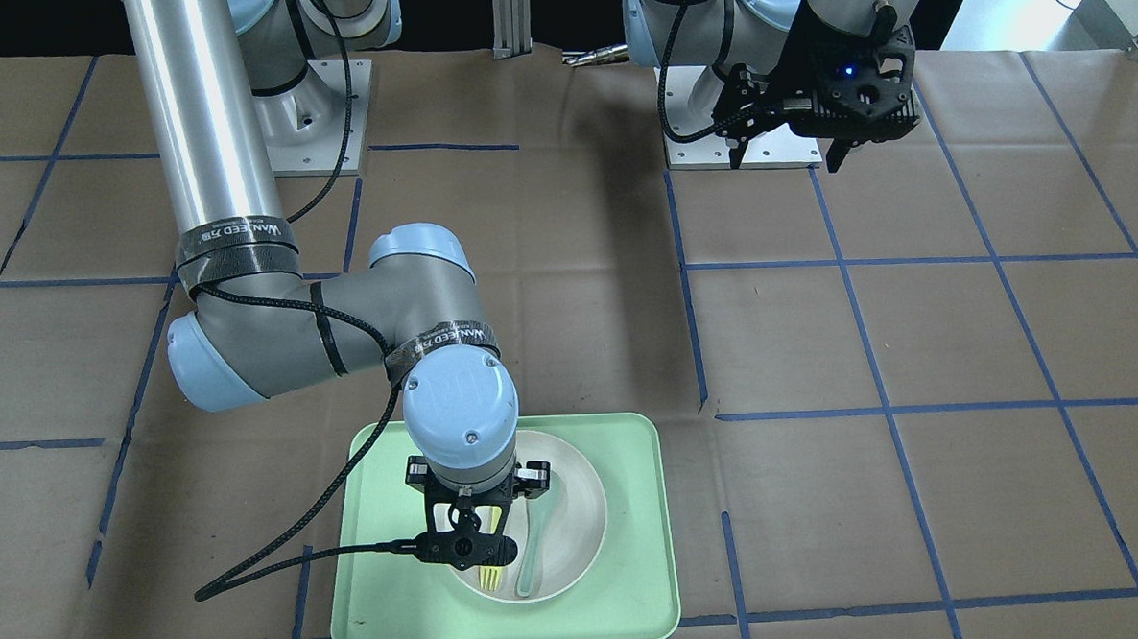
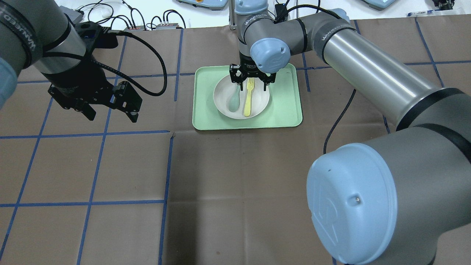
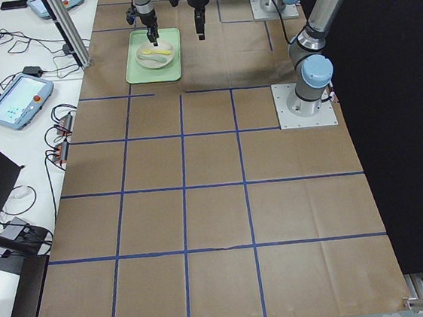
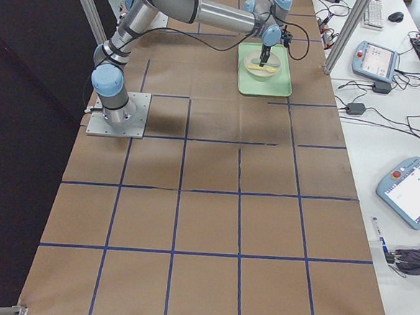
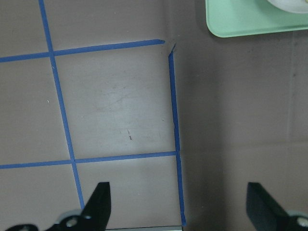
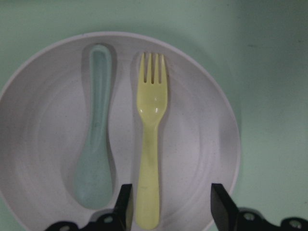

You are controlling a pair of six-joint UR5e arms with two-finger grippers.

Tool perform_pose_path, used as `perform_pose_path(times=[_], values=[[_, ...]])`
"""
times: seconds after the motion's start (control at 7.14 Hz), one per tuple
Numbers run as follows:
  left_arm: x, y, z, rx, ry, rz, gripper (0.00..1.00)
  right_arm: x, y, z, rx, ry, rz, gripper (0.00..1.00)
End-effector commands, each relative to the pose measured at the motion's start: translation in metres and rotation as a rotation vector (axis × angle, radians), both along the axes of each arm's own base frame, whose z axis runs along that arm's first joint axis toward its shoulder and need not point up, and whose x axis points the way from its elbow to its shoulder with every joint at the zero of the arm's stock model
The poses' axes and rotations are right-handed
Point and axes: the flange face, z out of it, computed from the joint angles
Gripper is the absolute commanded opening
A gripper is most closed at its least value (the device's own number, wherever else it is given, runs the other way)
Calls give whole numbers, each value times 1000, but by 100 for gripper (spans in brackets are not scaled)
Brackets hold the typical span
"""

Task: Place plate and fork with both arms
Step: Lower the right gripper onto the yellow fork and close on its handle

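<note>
The off-white plate [image 2: 259, 99] sits in the pale green tray [image 2: 287, 110]. The pale yellow fork [image 2: 248, 99] lies in the plate, tines pointing away from the robot. My right gripper [image 2: 252, 86] is open and hovers just above the plate. In the right wrist view the fork's [image 6: 151, 144] handle end lies between the open fingertips [image 6: 124, 207], nearer this one, and the plate [image 6: 202, 144] fills the frame. My left gripper [image 2: 112, 116] is open and empty, raised over bare table to the tray's left.
A grey-green spoon [image 2: 234, 101] lies in the plate beside the fork, on its left in the right wrist view [image 6: 96, 144]. The left wrist view shows brown paper with blue tape lines and a tray corner [image 5: 240, 24]. The arm bases [image 1: 311, 129] stand at the table's back.
</note>
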Motion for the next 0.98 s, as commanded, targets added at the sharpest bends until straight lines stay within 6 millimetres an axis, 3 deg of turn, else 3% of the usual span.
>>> perform_pose_path(times=[0.0,0.84], values=[[1,0,1,-6,-9,33,100,3,-2,-17,20,4,-5,56],[1,3,-2,18,-8,20,100,6,-9,-44,11,3,-4,56]])
